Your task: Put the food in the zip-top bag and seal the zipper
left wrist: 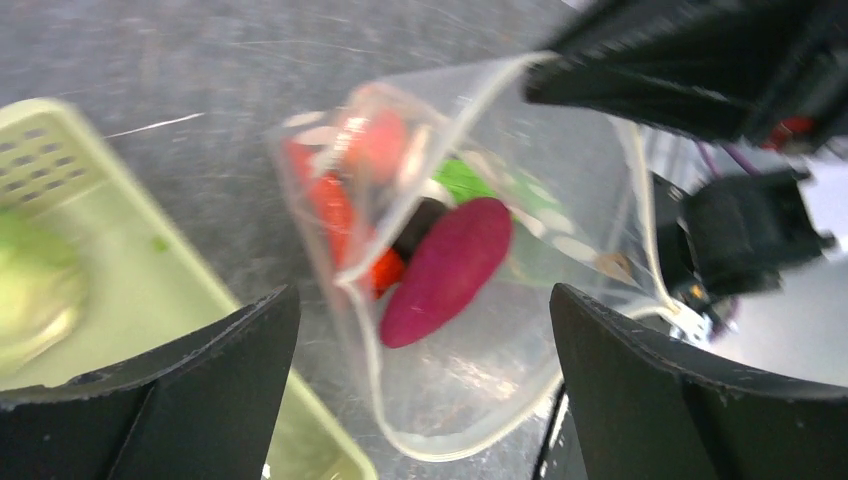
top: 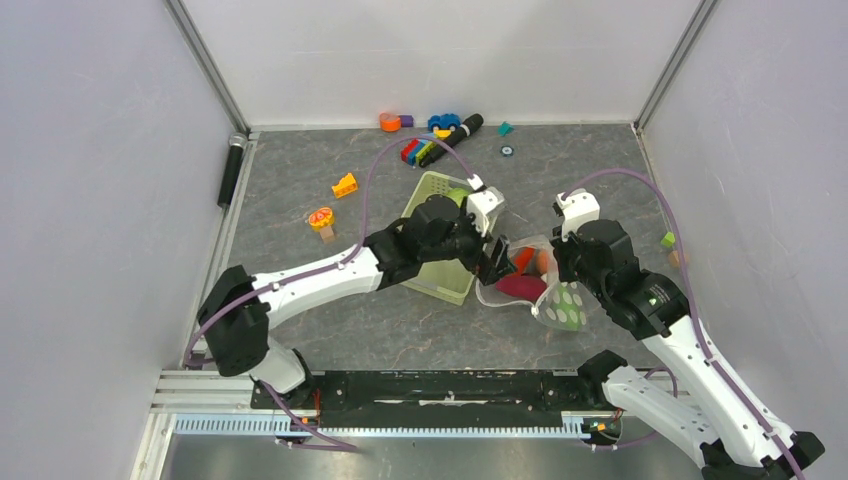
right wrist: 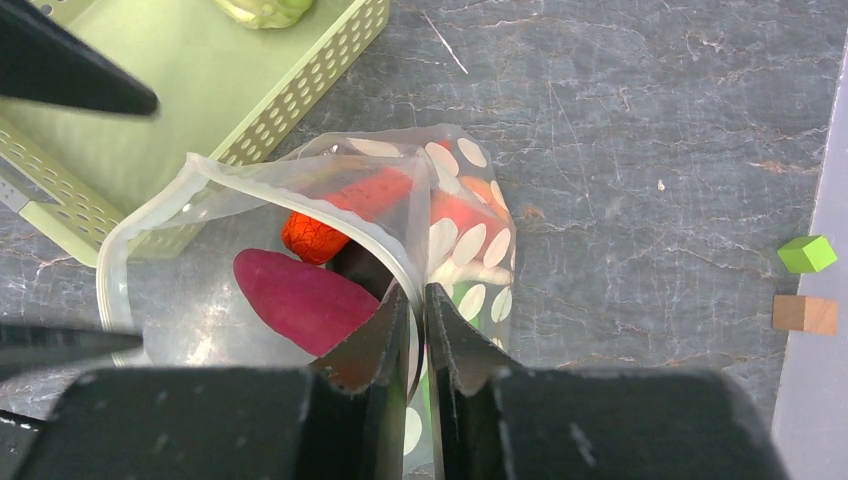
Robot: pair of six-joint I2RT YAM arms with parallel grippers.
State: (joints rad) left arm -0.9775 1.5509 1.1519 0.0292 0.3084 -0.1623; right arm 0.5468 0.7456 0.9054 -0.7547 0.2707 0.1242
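A pale green slotted basket sits near scattered colourful blocks on the grey table.

- Left arm extended forward and to the right; left gripper pointing mostly sideways, jaws fully spread.
- Right arm bent inward; right gripper nearly closed, pinching bag wall.

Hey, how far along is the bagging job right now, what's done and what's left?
Partly done. Done: the purple eggplant, a red-orange carrot and a few other pieces lie inside the zip-top bag. In hand: the right gripper pinches the bag's rim, holding the mouth open; the left gripper hangs open over it, empty. Left: the green cabbage sits in the basket, and the zipper is unsealed.
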